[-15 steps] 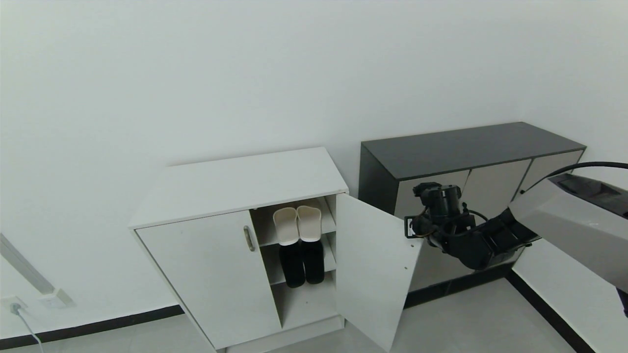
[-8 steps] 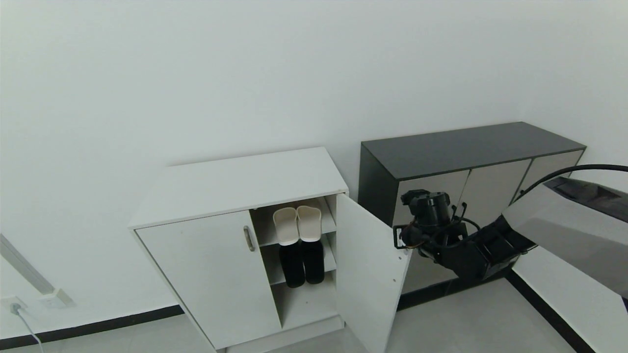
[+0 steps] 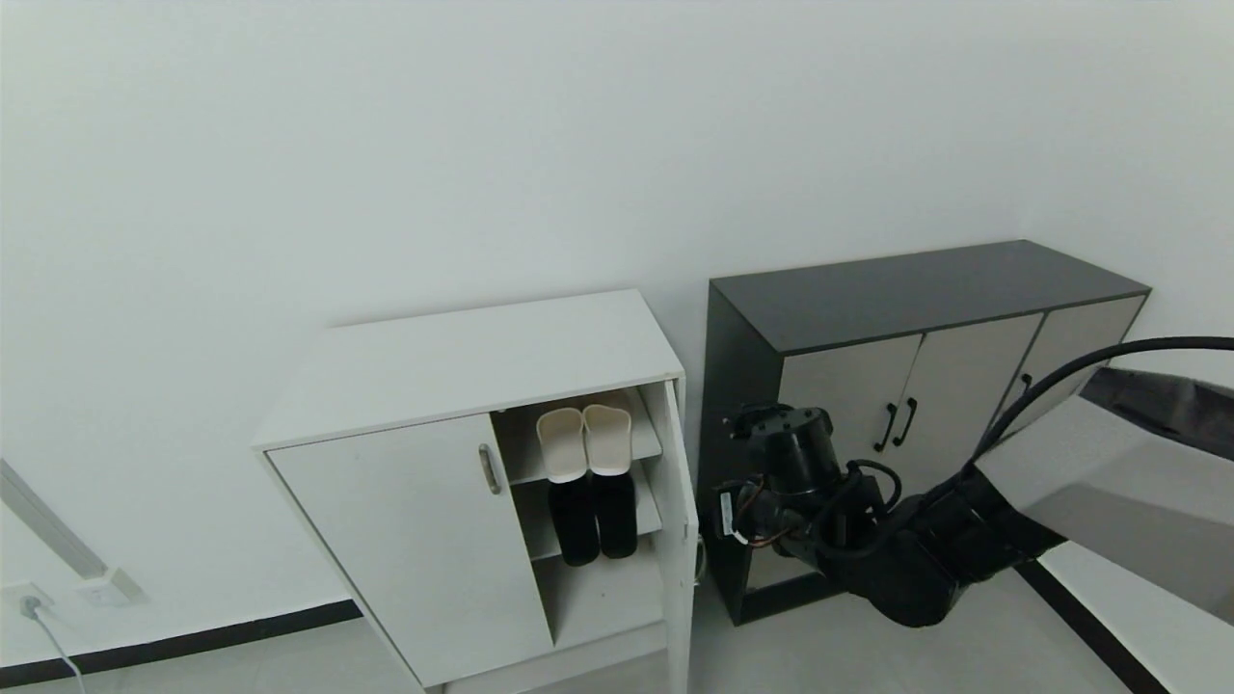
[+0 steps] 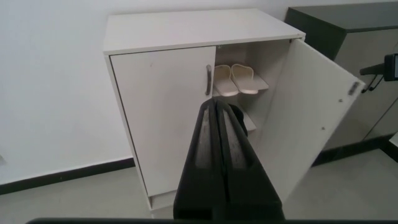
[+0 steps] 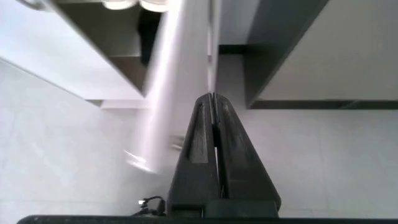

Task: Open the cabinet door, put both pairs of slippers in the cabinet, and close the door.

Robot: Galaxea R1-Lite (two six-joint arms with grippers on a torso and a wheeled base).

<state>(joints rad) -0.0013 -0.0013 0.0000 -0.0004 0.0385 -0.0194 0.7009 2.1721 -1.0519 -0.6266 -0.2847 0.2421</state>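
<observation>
1. Well, my right gripper [image 5: 214, 104] has its fingers pressed together, just beside the outer side of the cabinet door [image 3: 681, 540].
2. That door sticks out from the right front edge of the white cabinet [image 3: 463, 366].
3. Inside, cream slippers [image 3: 584, 441] sit at the top shelf's front edge, with black slippers [image 3: 593, 516] on the shelf below.
4. My left gripper [image 4: 217, 106] is pressed together too, well apart from the cabinet.

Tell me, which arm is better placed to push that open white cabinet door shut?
The right, likely. Its black gripper sits beside the outer face of the open white cabinet door; the left gripper hangs farther back.
</observation>
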